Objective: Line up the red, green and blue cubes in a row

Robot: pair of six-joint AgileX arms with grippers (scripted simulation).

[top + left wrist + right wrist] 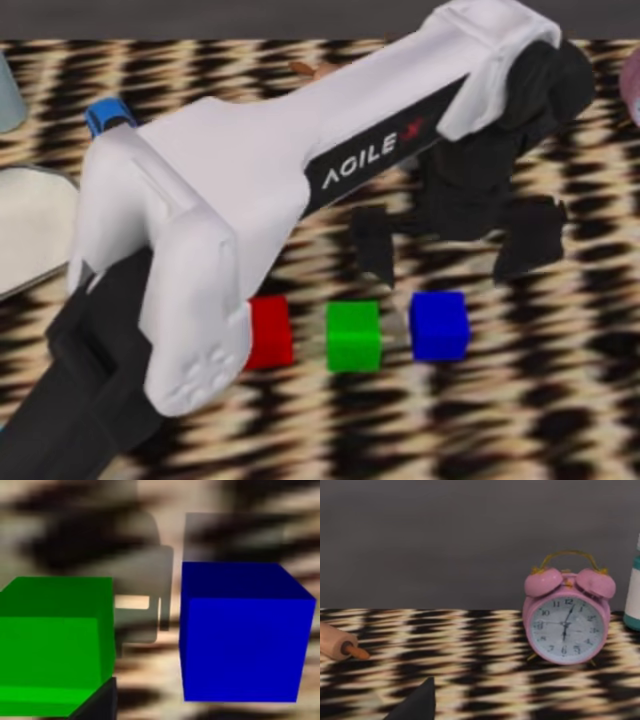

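The three small plain cubes lie in a left-to-right row on the black-and-cream patterned tabletop [560, 400]: the bright red cube [270, 332] at the left, partly hidden under my left arm's white casing, the bright green cube [353, 336] in the middle and the deep blue cube [439, 325] at the right end. The blue one sits slightly farther back than the green — a small offset, and the row's long axis runs across the table. My left gripper [455, 240] hangs open just behind the gap between green and blue, its dark fingers spread and holding nothing; its wrist camera looks straight down that gap, green cube [55, 645] on one side and blue cube [245, 635] on the other, apart and untouched. So the left arm is the nearer one. I judge the row all but done. My right gripper is out of the top view, parked facing a pink twin-bell alarm clock [567, 622]; I cannot tell its state.
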